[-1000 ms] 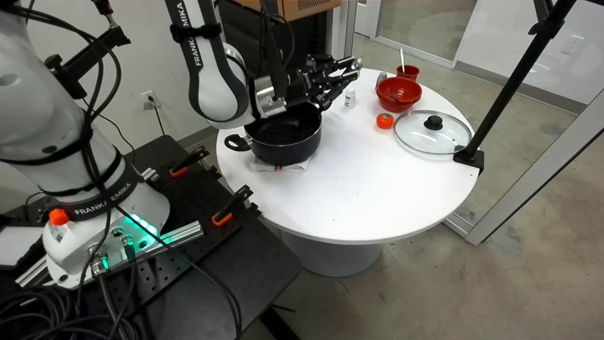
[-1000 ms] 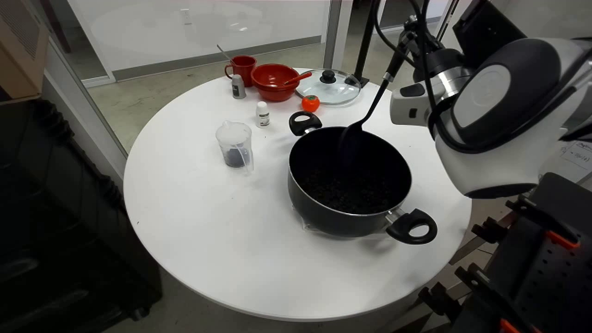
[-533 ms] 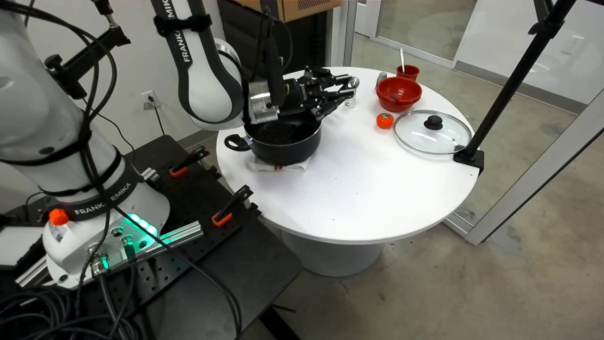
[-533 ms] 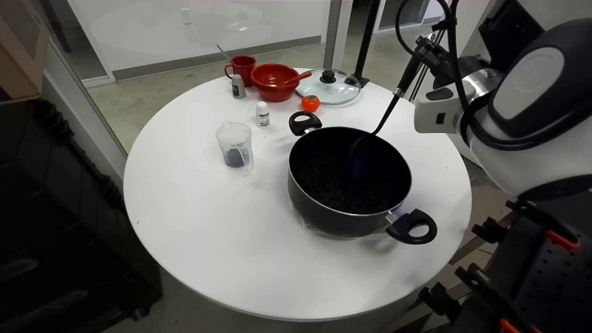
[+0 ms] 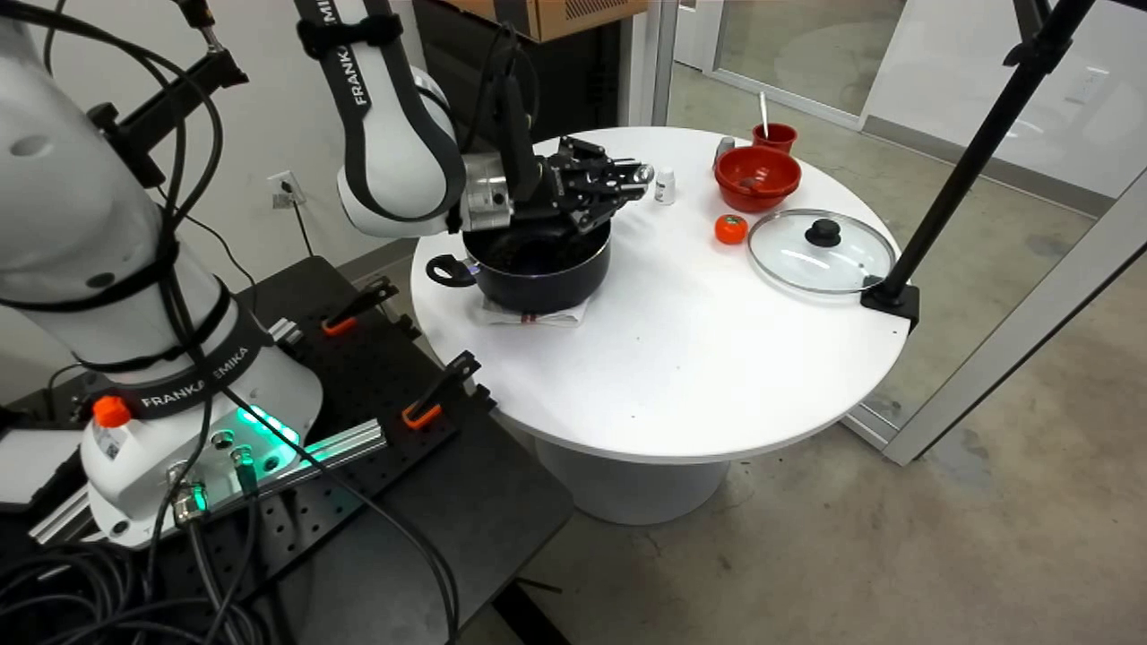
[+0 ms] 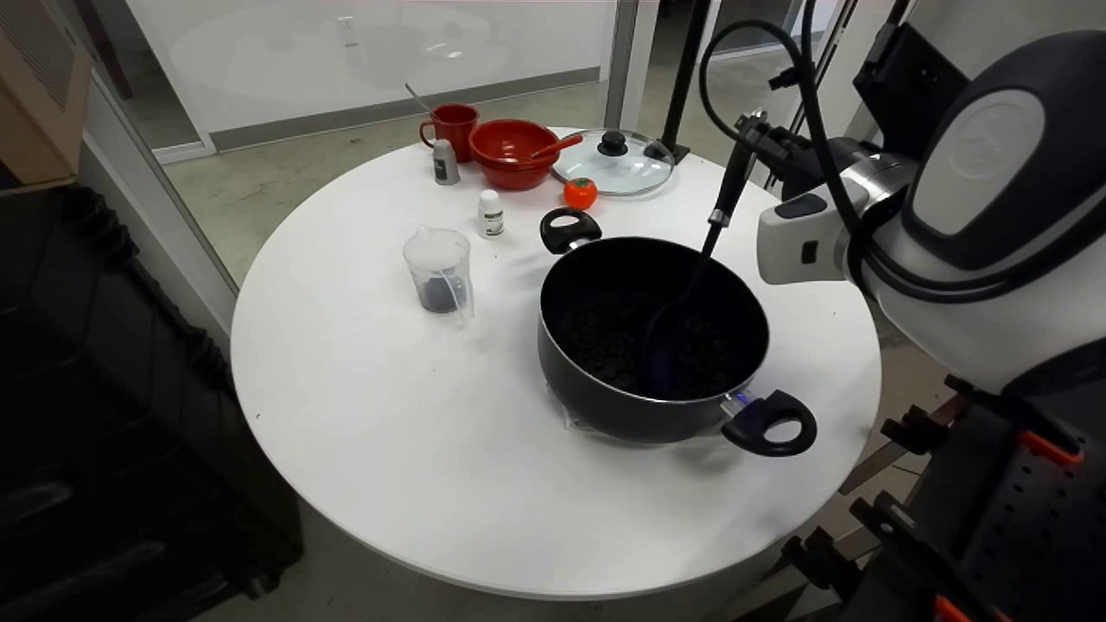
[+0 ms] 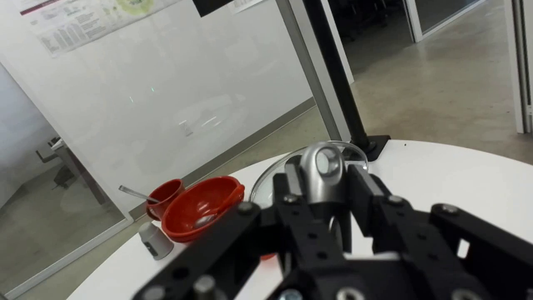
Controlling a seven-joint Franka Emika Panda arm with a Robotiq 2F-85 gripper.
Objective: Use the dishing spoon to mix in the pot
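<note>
The black pot [image 6: 622, 415] stands on the round white table; it also shows in an exterior view [image 5: 542, 291]. Dark bits lie on its bottom. My gripper [image 5: 634, 175] is above the pot's rim. It is shut on the handle of the dishing spoon [image 6: 733, 183]. In the wrist view the gripper [image 7: 327, 177] has the spoon's silver handle end [image 7: 320, 189] between its fingers. The spoon slants down into the pot. Its dark head [image 6: 661, 354] is inside, near the pot's near wall in that exterior view, and hard to make out against the black.
A measuring cup [image 6: 438, 268], white bottle [image 6: 490, 214], grey shaker [image 6: 445, 164], red mug [image 6: 458, 130], red bowl [image 6: 514, 173], tomato [image 6: 580, 193] and glass lid [image 6: 614, 168] stand beyond the pot. A folded cloth [image 5: 538, 316] lies under it. A black pole [image 5: 977, 152] rises at the table edge.
My gripper has moved lower and back toward the robot's base. The spoon's head has swept through the pot from the far side toward the near side. The pot has stayed in place.
</note>
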